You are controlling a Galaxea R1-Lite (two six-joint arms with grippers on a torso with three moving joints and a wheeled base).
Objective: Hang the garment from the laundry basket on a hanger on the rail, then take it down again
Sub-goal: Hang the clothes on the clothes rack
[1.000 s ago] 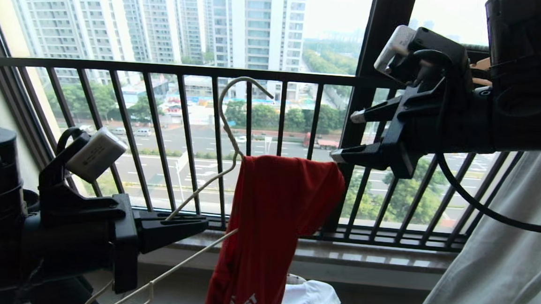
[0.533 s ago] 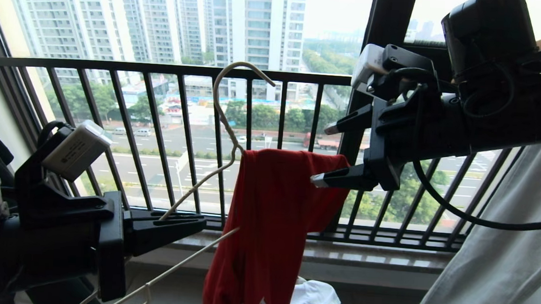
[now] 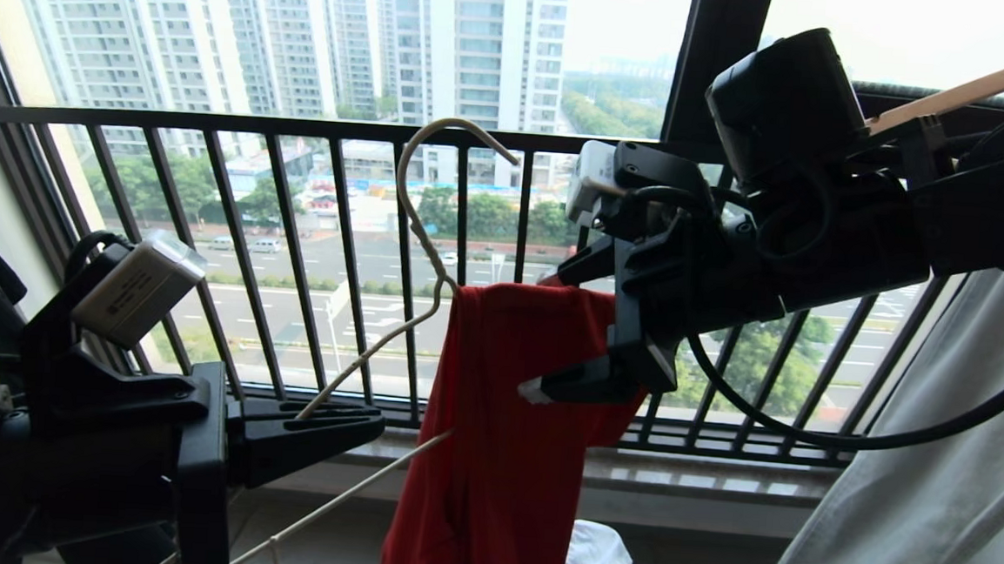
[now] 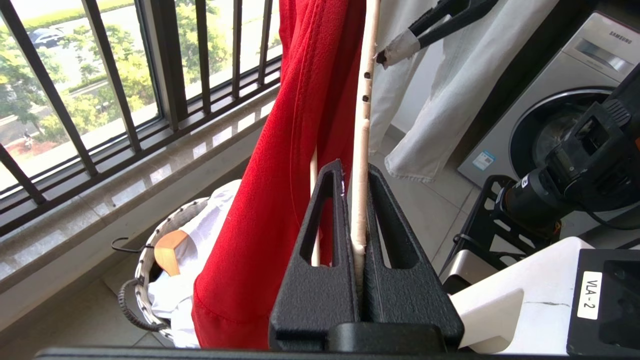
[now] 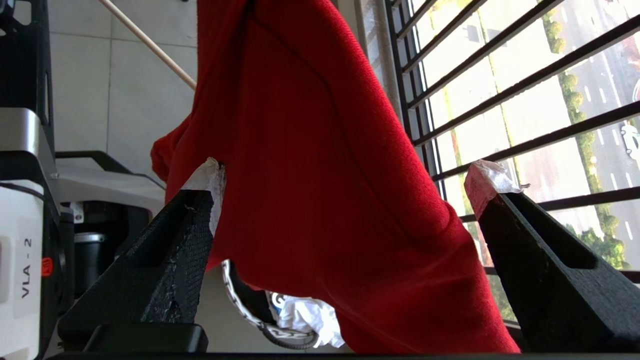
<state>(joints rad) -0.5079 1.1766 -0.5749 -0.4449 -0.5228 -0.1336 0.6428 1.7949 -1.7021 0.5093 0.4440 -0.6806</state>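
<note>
Red jersey, soft and light, the garment [image 3: 502, 421] drapes over one arm of the hanger [image 3: 423, 225]; best taken at its bunched top fold. Left tool [image 3: 319, 423] is pinching the hanger's wire. Right tool [image 5: 345, 180], spread wide, straddles the cloth. Beyond: laundry basket [image 4: 145, 260], pale hanging garment [image 3: 917, 482], window railing [image 3: 297, 217].

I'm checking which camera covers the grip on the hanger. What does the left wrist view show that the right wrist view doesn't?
Left wrist only: the left gripper shut on the hanger wire, and a washing machine.
Right wrist only: the right gripper open, its fingers either side of the hanging cloth.
Both: the red T-shirt, the laundry basket and the window railing.
</note>
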